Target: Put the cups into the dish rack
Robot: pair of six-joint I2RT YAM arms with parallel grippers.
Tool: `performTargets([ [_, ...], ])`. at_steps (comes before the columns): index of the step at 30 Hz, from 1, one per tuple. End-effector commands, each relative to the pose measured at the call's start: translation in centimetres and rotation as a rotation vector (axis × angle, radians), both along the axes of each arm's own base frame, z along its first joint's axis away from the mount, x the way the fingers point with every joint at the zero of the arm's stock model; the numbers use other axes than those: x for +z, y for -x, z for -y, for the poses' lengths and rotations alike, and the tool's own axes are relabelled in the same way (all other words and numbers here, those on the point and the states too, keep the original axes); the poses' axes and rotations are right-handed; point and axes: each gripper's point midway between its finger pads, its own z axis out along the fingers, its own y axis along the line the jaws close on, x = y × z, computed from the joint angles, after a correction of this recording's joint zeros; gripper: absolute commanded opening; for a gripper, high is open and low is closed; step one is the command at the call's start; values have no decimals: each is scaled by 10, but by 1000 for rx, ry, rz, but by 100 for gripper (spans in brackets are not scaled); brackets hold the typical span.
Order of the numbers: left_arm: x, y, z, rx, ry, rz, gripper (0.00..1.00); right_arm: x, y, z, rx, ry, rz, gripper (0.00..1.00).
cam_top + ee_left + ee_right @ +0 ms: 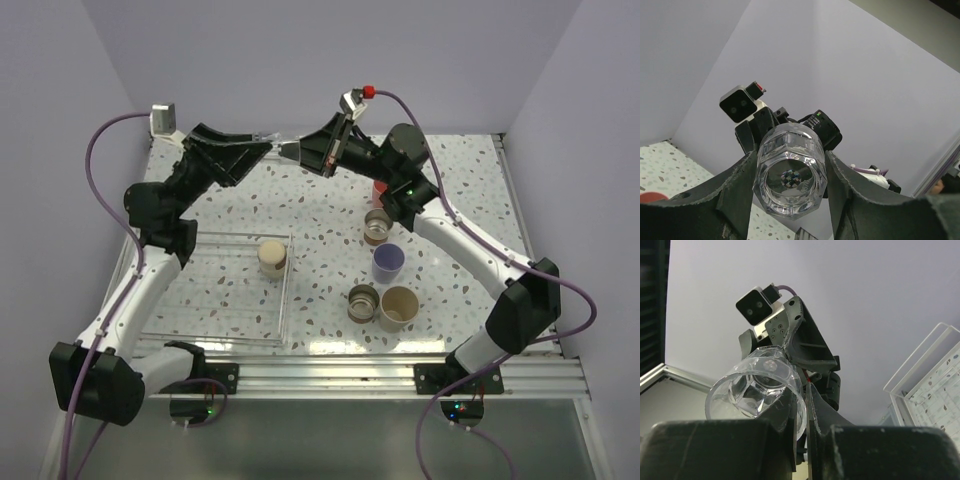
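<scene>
I had one cream cup (272,256) standing in the dish rack (200,300), the other cups (388,262) unloaded on the bench (320,230) right of it, and the clear cup (790,150) aloft beyond the rack, its rim pinched by my right pincer (801,405) and its sides hugged by my left pincer (255,150).

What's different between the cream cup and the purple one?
The cream cup stands inside the dish rack; the lavender cup stands outside it on the speckled table. No other cup shows in the rack beside the cream cup, while the lavender cup has a metallic cup and a tan cup close by. Both are small round tumblers, standing rather than lying on their sides.
</scene>
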Motion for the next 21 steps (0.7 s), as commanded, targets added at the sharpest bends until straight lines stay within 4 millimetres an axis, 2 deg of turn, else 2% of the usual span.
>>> performTargets([
  [1, 18, 19, 5, -39, -36, 95, 47, 7, -11, -2, -58, -31, 24, 0],
  [2, 19, 19, 5, -41, -39, 96, 44, 10, -12, -2, -58, -38, 27, 0],
  [3, 19, 19, 6, -43, -43, 99, 33, 11, -13, -3, -54, -47, 23, 0],
  [6, 18, 16, 6, -43, -48, 95, 14, 10, -15, -5, -49, -53, 19, 0],
  [8, 17, 14, 6, -40, -49, 90, 8, 7, -16, -6, -51, -47, 18, 1],
  [10, 16, 10, 5, -34, -52, 79, 2, 5, -16, -7, -52, -38, 20, 15],
  [12, 14, 7, 3, -24, -59, 70, 0, -1, -18, -7, -59, -16, 20, 43],
  [13, 12, 4, 3, -20, -63, 60, 0, -4, -18, -8, -59, -5, 19, 50],
  [15, 11, 2, 0, -6, -69, 56, 0, -12, -19, -8, -63, 19, 16, 59],
  [21, 7, -6, -7, 42, -101, 31, 0, -23, -18, -6, -70, 61, 19, 72],
])
